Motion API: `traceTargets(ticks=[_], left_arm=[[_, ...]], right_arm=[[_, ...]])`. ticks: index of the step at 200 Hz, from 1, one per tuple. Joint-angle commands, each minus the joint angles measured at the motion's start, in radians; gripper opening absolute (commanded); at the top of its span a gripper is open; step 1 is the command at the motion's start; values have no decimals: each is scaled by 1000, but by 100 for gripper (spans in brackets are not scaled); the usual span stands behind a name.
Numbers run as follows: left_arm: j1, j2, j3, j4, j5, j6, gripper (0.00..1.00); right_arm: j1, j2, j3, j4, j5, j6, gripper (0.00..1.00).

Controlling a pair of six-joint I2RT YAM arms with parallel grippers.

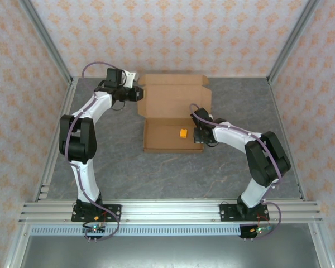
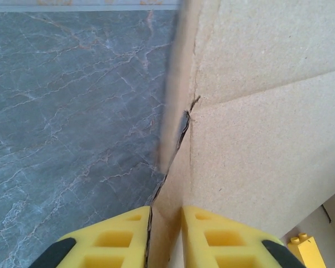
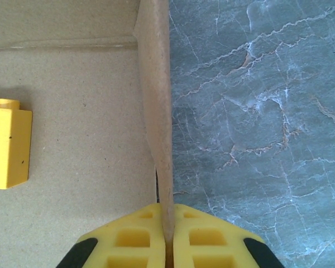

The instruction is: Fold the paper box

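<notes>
Left hand (image 2: 166, 215) still closing, right hand (image 3: 167, 215) pinched tight on an upright paper box (image 1: 173, 103) wall

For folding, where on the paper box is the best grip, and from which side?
The paper box is best taken by its raised side walls, from above, one finger inside and one outside. Each wall stands as a thin upright sheet that fits between fingers; the flat base offers no edge. The right gripper pinches it so.
</notes>
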Motion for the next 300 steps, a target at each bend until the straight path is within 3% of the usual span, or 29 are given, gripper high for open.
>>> traceTargets(ticks=[1,47,92,111,130,178,198,237,273,300], left_arm=[[10,-33,7,3,19,10,19],[10,-57,-25,44,8,12,9],[6,-155,-159,202,-36,-9,0],[-1,-200,-222,259,-74,11,0],[-5,-228,-266,295,-100,38,0],[-10,-270,-344,408,-102,61,0],[-16,-284,-382,464,-107,61,0],[-22,-287,-410,510,-115,50,0],[-23,-288,-408,505,-121,50,0],[-24,-288,-406,503,-118,49,0]], right_arm=[[2,15,28,-36,24,-13,7],[1,13,37,-47,30,-8,8],[1,13,57,-59,42,-3,15],[2,-2,68,-66,46,2,28],[1,-39,85,-71,53,-3,48],[-14,-172,124,5,39,-88,64],[-73,-213,129,84,-45,-167,68],[-238,-170,181,239,-364,-266,67],[-314,-43,302,215,-454,-329,67],[-374,38,359,226,-626,-361,66]])
